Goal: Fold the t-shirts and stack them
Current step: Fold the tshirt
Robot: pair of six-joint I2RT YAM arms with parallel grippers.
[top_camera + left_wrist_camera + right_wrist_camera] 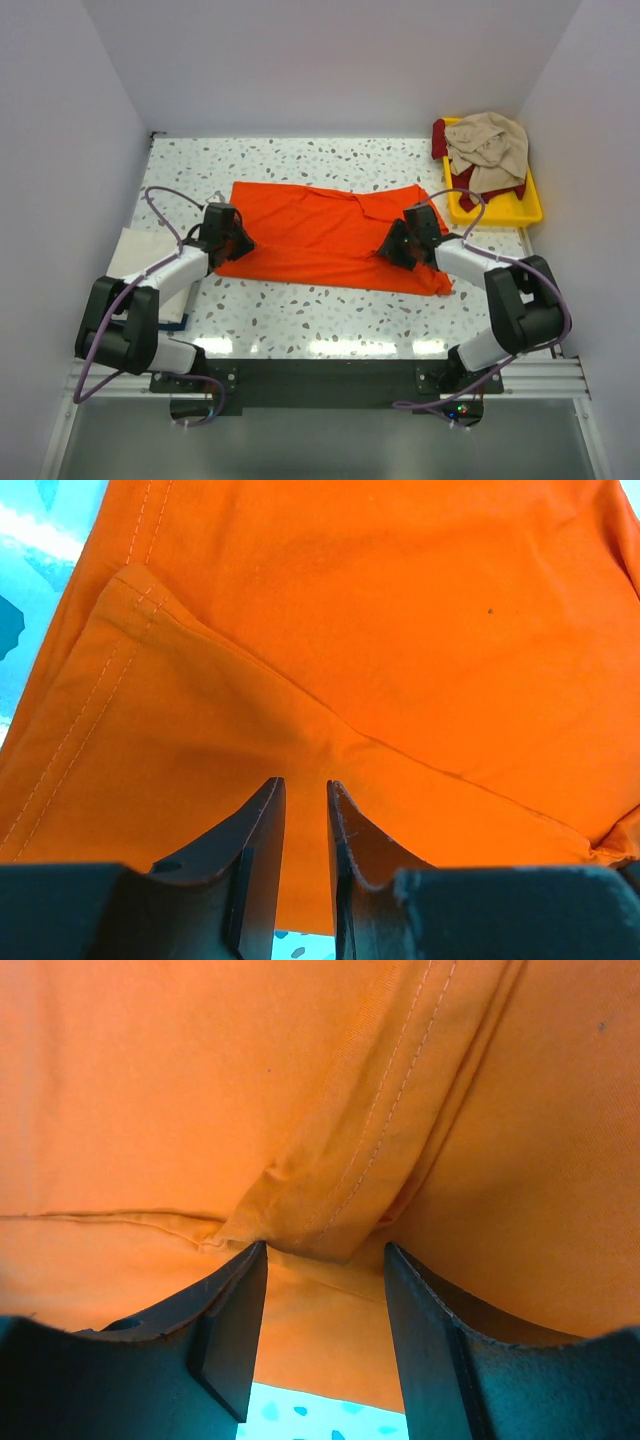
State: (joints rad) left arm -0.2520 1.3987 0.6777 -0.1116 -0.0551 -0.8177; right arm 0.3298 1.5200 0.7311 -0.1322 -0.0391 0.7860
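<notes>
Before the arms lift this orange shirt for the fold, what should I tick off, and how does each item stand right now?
1. Orange t-shirt spread on the table: ok.
2. Left gripper at the shirt's left edge: ok.
3. Left grip on cloth: cannot tell; the jaws are nearly shut and cloth shows behind the gap.
4. Right gripper closed on cloth: not ok; the jaws stand apart astride a bunched fold.
5. Beige tee and dark red tee clear of the fold: ok, both in the yellow tray.
</notes>
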